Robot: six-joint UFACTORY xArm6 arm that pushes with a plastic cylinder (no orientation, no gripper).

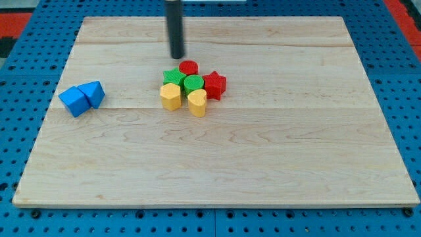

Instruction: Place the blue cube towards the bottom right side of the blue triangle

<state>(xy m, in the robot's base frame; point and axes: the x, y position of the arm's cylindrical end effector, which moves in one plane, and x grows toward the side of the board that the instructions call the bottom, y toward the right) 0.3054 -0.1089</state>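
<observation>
Pale wood counter: light-grained board filling most of the view, resting on a blue perforated base.
Rod: dark, straight, upright, entering from the view's top edge just left of centre.
My tip: on the counter at 11 o'clock of the central block cluster, close to the red cylinder but apart from it; well apart from both blue blocks, which lie toward 8 o'clock of it.
Fingers: none fitted; the arm ends in the rod, so no released or clenched state applies.
Blue cube: at the counter's 9 o'clock side, near the left edge, one corner turned toward the view's bottom.
Blue triangle: touching the blue cube, at its 2 o'clock.
Task relation: the blue cube sits at 8 o'clock of the blue triangle, that is, to its lower left.
Central cluster: six blocks packed together, touching or nearly so.
Red star: cluster's 3 o'clock end.
Green star: cluster's 10 o'clock corner.
Green cylinder: cluster centre.
Red cylinder: cluster's 12 o'clock.
Yellow hexagon: cluster's 8 o'clock.
Yellow heart: cluster's 6 o'clock.
</observation>
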